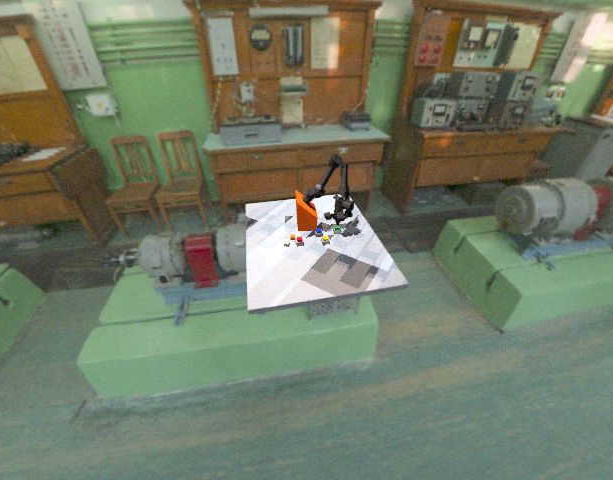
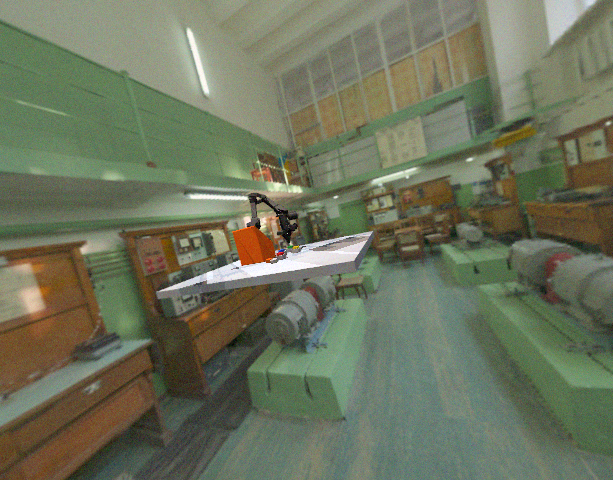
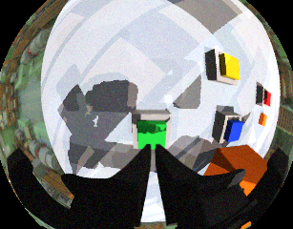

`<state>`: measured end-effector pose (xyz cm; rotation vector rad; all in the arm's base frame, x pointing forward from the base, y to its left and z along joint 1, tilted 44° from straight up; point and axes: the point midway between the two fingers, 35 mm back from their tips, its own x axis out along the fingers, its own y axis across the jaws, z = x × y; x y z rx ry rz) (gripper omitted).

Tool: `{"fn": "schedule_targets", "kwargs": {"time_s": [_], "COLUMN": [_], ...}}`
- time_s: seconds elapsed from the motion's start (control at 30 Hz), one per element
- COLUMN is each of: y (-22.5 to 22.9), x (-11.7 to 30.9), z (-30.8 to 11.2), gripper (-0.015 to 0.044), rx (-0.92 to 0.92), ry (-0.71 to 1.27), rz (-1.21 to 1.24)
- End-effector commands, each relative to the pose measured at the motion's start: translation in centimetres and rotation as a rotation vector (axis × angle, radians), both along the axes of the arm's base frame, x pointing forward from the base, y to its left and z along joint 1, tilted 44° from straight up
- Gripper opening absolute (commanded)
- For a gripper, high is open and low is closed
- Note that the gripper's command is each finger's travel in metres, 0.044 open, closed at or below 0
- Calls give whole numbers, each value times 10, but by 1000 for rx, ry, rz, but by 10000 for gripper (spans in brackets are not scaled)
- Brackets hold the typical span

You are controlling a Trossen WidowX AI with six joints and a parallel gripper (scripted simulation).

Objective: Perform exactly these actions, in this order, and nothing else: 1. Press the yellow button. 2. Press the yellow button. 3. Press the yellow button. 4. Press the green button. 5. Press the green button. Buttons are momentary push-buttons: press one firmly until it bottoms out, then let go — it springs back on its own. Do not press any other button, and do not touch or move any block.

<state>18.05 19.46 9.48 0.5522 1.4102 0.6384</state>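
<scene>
The green button (image 1: pixel 337 228) (image 3: pixel 152 136) has a green cap in a pale housing. My gripper (image 1: pixel 339 222) (image 2: pixel 289 241) (image 3: pixel 153 148) is shut and empty, pointing down. Its fingertips overlap the near edge of the green cap in the wrist view and look close above it; contact cannot be told. The yellow button (image 1: pixel 325 239) (image 2: pixel 296 248) (image 3: pixel 231 67) stands apart from the fingers, up and right of the green one in the wrist view. Its cap stands raised above its housing.
The blue button (image 1: pixel 318 231) (image 3: pixel 235 130) is right of the green one in the wrist view, with the red button (image 1: pixel 299 240) (image 3: pixel 267 98) farther right. A small orange block (image 1: pixel 292 237) (image 3: pixel 262 118) and a tall orange wedge (image 1: pixel 306 215) (image 2: pixel 252 245) (image 3: pixel 239 164) are nearby.
</scene>
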Motion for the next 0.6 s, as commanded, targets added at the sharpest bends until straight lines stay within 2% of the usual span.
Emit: {"fn": "schedule_targets", "kwargs": {"time_s": [0.0,0.57], "y": [2,21], "x": [0,0], "z": [-2,-21], "gripper": [20,20], "rx": [2,3], "ry": [1,2], "rz": [4,4]}}
